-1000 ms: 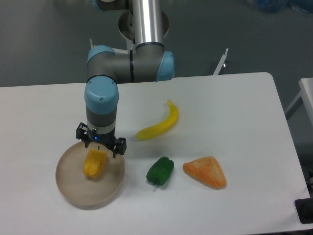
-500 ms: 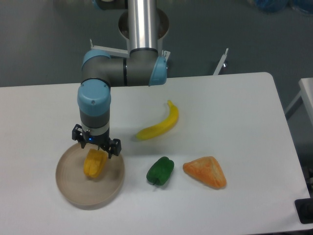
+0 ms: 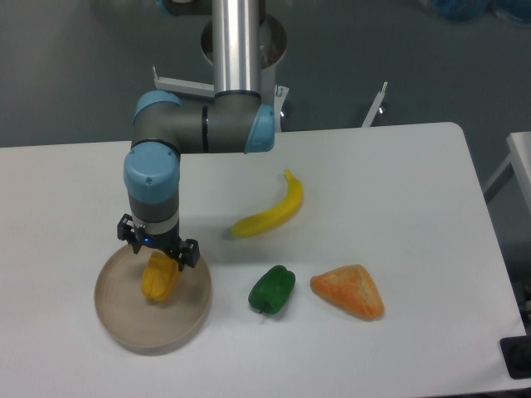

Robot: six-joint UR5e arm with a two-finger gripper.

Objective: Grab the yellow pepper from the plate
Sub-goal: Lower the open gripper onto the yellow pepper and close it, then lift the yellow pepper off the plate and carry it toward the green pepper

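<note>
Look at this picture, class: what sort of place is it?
Probably a robotics lab: an arm's end effector hovers over a yellow pepper on a plate, atop a plain white table.

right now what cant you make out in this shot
- Yellow pepper: its top end and stem sit under the claw; contact cannot be judged.
- Plate: the far rim is covered by the claw.
- Upper arm: cut off by the top edge.
</note>
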